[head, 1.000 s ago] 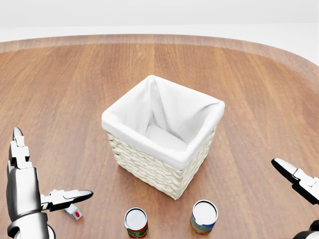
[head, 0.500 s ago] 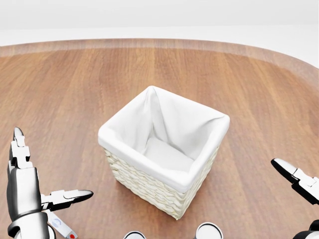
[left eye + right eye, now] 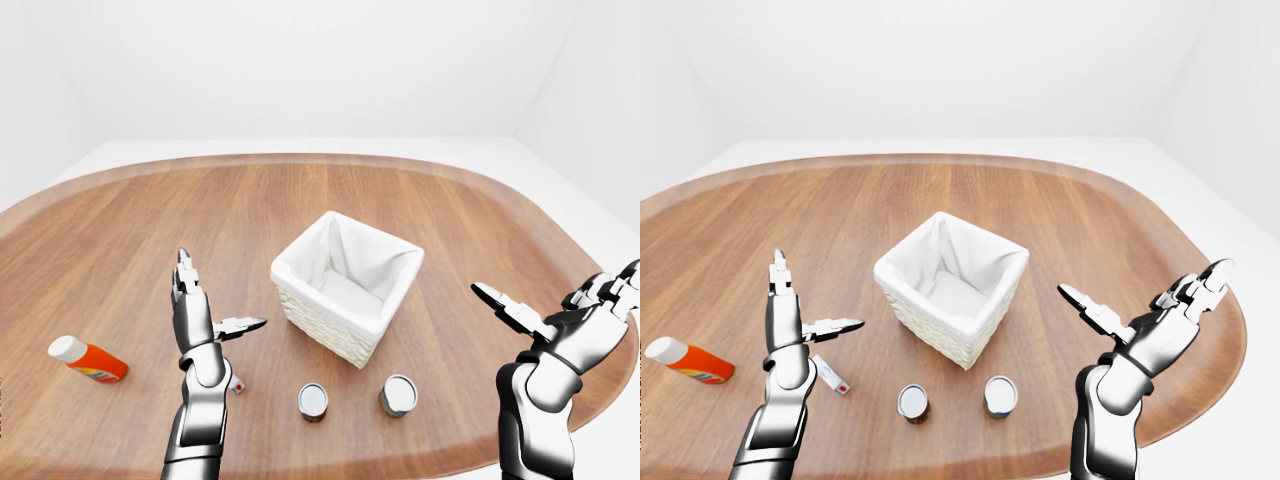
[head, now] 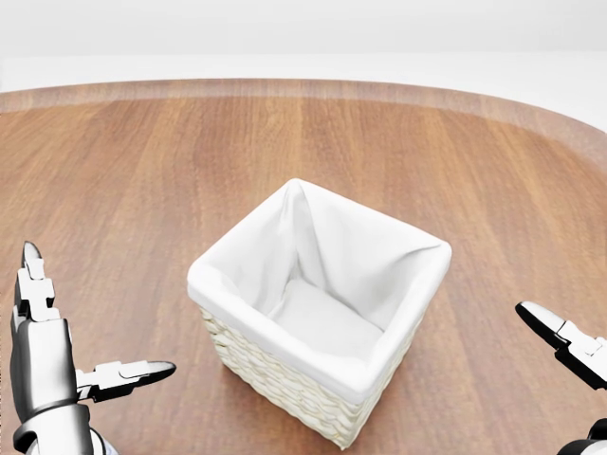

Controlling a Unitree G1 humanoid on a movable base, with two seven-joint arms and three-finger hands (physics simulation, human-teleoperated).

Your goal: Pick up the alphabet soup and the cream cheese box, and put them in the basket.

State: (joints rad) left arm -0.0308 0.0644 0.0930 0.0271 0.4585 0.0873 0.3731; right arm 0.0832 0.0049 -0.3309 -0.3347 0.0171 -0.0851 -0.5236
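Right-eye view: one white-lined wicker basket (image 3: 951,288) stands mid-table on the oval wooden table (image 3: 1060,210). Two upright cans (image 3: 913,402) (image 3: 1001,395) sit below it, labels unreadable. One orange bottle (image 3: 687,361) lies at left. One small white box (image 3: 832,374) lies beside my left hand (image 3: 790,318). My right hand (image 3: 1150,325) and left hand are both spread, empty.

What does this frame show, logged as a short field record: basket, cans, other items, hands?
basket: wicker with white liner, empty, mid-table
cans: two upright, below the basket in the right-eye view; left can, right can; labels unreadable
small white box: flat on the table, beside the left arm
orange bottle: lying on its side at far left
left hand: raised, fingers spread, holding nothing
right hand: raised, fingers spread, holding nothing
table: wooden, oval
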